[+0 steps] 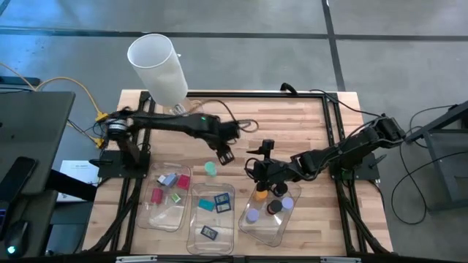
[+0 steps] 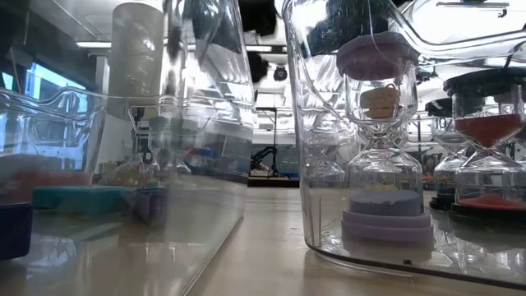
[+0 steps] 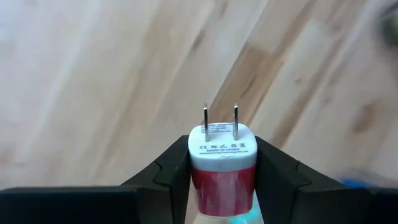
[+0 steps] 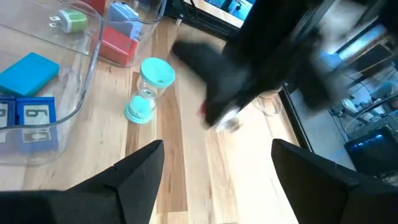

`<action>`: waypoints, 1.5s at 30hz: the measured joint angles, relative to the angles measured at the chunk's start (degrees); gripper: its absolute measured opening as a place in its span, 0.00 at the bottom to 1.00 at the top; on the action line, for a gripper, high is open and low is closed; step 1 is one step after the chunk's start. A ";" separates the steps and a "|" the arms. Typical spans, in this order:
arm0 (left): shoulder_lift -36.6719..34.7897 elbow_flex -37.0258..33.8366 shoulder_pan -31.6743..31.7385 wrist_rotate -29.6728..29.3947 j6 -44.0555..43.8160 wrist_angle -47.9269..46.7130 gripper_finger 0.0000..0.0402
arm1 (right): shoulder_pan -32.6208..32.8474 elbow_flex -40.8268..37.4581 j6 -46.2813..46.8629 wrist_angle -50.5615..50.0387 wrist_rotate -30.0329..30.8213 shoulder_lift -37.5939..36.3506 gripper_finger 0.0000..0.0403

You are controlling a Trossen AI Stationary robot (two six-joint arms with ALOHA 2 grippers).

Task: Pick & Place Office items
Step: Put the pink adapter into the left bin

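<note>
The left gripper (image 3: 222, 186) is clenched on a red and white plug adapter (image 3: 222, 163); its two metal prongs point away from the wrist, and the dark fingers (image 3: 171, 171) press on both sides of the red body. From above, this gripper (image 1: 224, 153) hangs over the middle of the table (image 1: 307, 124), a little above the wood, with the arm reaching in from the left edge.

Just beside it, toward the front edge, a teal sand timer (image 1: 210, 169) stands upright on the bare wood; the right wrist view shows the same timer (image 4: 149, 90) just outside the wall of the middle tray.

The right gripper (image 1: 265, 174) is over the back rim of the right tray (image 1: 274, 230); its fingers (image 4: 134, 171) are spread apart and hold nothing.

Three clear trays lie along the front edge; the left tray (image 1: 162, 219) holds red, green and blue-grey adapters; the middle tray (image 1: 197, 234) holds teal and blue blocks; the right one holds upright timers with purple, orange and black caps. In the low view a purple timer (image 2: 386, 148) stands inside that tray.

A tall white cylinder (image 1: 159, 66) stands at the back left corner.
</note>
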 joint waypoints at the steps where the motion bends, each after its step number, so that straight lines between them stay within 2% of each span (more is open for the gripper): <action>1: -2.17 0.00 0.05 -0.65 -0.15 -0.43 0.32 | 0.15 0.00 0.00 0.03 0.00 0.00 0.71; 4: -9.36 0.02 0.05 -2.68 -1.30 -2.19 0.32 | 0.24 0.00 -0.06 0.18 -0.02 0.00 0.71; 9: -21.25 0.13 0.01 -2.95 -9.48 -6.74 0.32 | 0.24 0.00 -0.23 0.31 -0.02 0.00 0.71; 13: -27.87 0.13 -0.65 -3.11 -16.34 -12.25 0.32 | 0.24 0.00 -0.46 0.58 -0.02 0.00 0.71; 17: -31.95 0.13 -4.02 -3.17 -23.62 -16.02 0.32 | 0.24 0.00 -0.86 1.76 -0.14 0.00 0.71; 20: -33.33 0.13 -8.22 -3.39 -29.71 -19.52 0.32 | 0.24 0.00 -1.10 2.77 -0.31 0.00 0.71; 23: -33.38 0.13 -13.87 -6.15 -36.58 -24.21 0.32 | 0.24 0.00 -1.17 3.38 -0.31 0.00 0.71; 32: -31.27 -2.45 -36.17 -16.60 -58.97 -39.09 0.32 | 0.22 0.00 -3.87 8.01 -0.63 0.00 0.71; 39: -31.18 -11.84 -48.58 -15.59 -75.50 -38.02 0.32 | 0.22 0.00 -5.56 11.70 -4.03 0.00 0.71; 42: -31.18 -15.65 -50.98 -15.56 -78.78 -35.01 0.32 | 0.07 0.00 -5.64 13.76 -6.21 0.00 0.71; 45: -31.21 -19.68 -52.44 -15.42 -78.37 -29.01 0.32 | -0.41 0.00 -5.36 14.65 -10.27 0.00 0.71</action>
